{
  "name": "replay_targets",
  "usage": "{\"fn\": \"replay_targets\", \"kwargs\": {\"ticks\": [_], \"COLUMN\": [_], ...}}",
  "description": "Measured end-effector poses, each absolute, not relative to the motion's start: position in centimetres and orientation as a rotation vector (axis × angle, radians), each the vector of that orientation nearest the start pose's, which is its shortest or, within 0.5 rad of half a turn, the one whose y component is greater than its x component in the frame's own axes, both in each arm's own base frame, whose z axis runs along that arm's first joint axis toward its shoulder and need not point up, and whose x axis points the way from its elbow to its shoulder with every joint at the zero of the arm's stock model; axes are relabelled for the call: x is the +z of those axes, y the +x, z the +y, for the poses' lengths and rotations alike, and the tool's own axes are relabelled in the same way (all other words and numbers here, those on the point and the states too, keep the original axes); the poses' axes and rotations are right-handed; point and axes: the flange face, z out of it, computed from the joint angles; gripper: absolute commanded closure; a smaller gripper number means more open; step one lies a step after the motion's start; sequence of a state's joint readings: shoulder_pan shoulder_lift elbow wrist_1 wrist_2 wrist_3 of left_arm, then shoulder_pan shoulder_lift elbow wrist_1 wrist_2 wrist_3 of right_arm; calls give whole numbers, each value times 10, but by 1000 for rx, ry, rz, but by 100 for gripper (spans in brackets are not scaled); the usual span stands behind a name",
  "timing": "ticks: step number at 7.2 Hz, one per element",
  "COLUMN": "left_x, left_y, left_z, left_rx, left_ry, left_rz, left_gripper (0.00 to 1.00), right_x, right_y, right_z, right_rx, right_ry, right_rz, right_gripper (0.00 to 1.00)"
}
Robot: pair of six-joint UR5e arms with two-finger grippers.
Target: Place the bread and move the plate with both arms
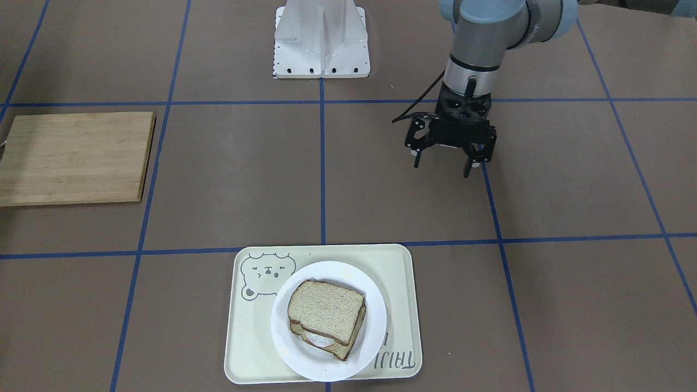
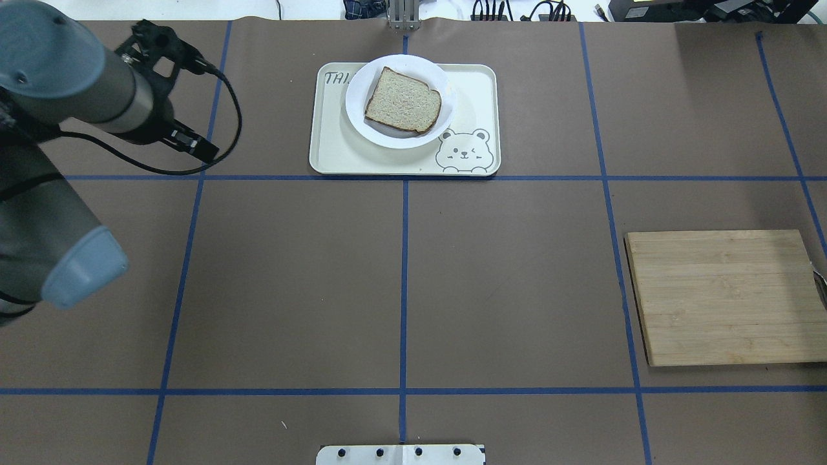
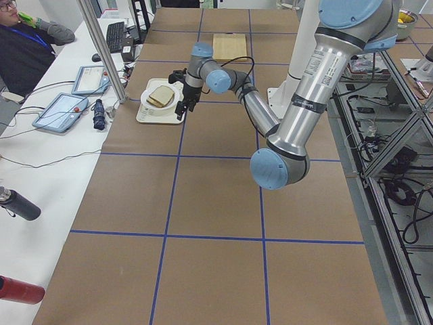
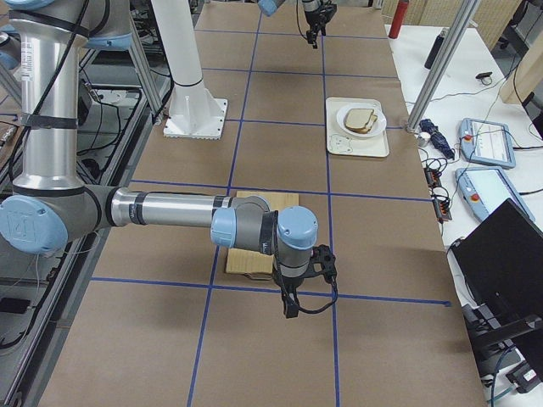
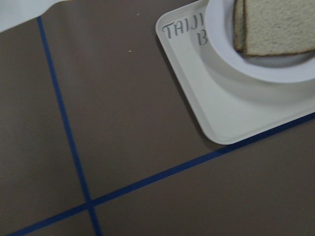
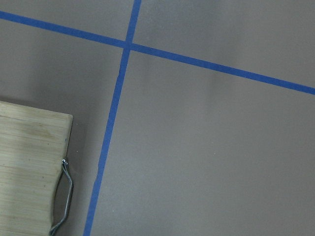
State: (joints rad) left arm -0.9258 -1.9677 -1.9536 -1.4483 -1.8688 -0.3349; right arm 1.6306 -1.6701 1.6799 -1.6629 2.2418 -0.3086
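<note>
step: likely wrap-up, bread [image 1: 325, 307] tops a second slice on white plate [image 1: 305, 366], plate sits in bear tray [image 1: 402, 283] | left gripper [image 1: 442, 167] spread, empty, tray apart to its right | right gripper [image 4: 290, 307] beside bamboo board [image 4: 246, 261], spread | next: probably just clear both arms

My left arm [image 1: 479, 43] has its wrist pointing down at a slant. The left gripper [image 1: 442, 166] hangs near the tray [image 1: 400, 283], jaws spread wide, holding nothing. My right arm [image 4: 170, 209] stretches low and level, right gripper [image 4: 293, 305] aimed down, well apart from the tray. Its grip is open and empty.
</note>
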Motion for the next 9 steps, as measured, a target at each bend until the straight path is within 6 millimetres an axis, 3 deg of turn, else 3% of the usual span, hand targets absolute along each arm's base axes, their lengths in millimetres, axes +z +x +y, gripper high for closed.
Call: {"fn": "replay_targets", "kwargs": {"ticks": [2,3,4,7,9], "left_x": [385,436,477,554,586], "left_y": [147,97,65,-2,-18], "left_z": [-562,-561,-552,-523,-494], "left_rx": [444,410,367,236,204], "left_ry": [332,271,217,103,63], "left_rz": [561,558,552,544,601], "left_gripper": [2,2,2,2,2], "right_x": [667,669,671,681,683], "right_y": [98,98,98,98,97], "right_z": [-438,-437,-434,-421,-415], "right_rx": [-214,-217,-220,-219,-217], "right_ry": [46,45,43,21,16], "right_rz": [-677,-678,-679,-673,-673], "right_gripper": [0,0,0,0,0]}}
